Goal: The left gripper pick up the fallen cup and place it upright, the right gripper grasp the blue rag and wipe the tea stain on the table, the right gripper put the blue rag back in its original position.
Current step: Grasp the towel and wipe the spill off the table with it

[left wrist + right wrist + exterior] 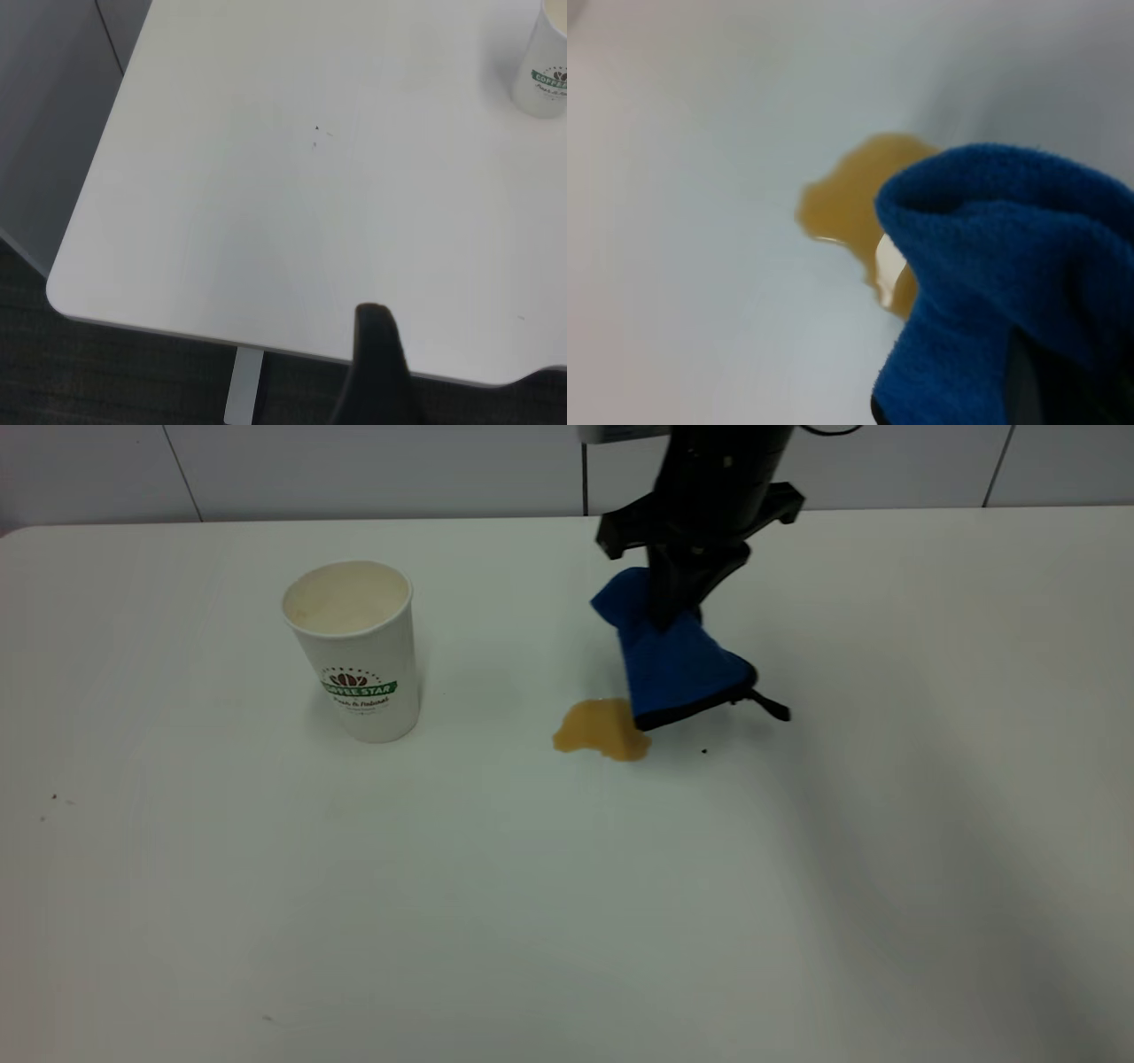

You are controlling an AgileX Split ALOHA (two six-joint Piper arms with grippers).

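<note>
The white "Coffee Star" cup [354, 651] stands upright on the white table [496, 921], left of centre; it also shows in the left wrist view [545, 75]. The amber tea stain [602, 731] lies mid-table and shows in the right wrist view [850, 204]. My right gripper [673, 607] is shut on the blue rag [678, 664], which hangs from it with its lower corner at the stain's right edge; the rag fills the near part of the right wrist view [992, 266]. My left gripper [376, 372] is off near the table's left corner, far from the cup, and out of the exterior view.
A grey tiled wall [354, 465] runs behind the table's far edge. Tiny dark specks [704, 750] dot the tabletop near the stain. The left wrist view shows the table's rounded corner [62, 292], a leg [244, 385] and dark floor below.
</note>
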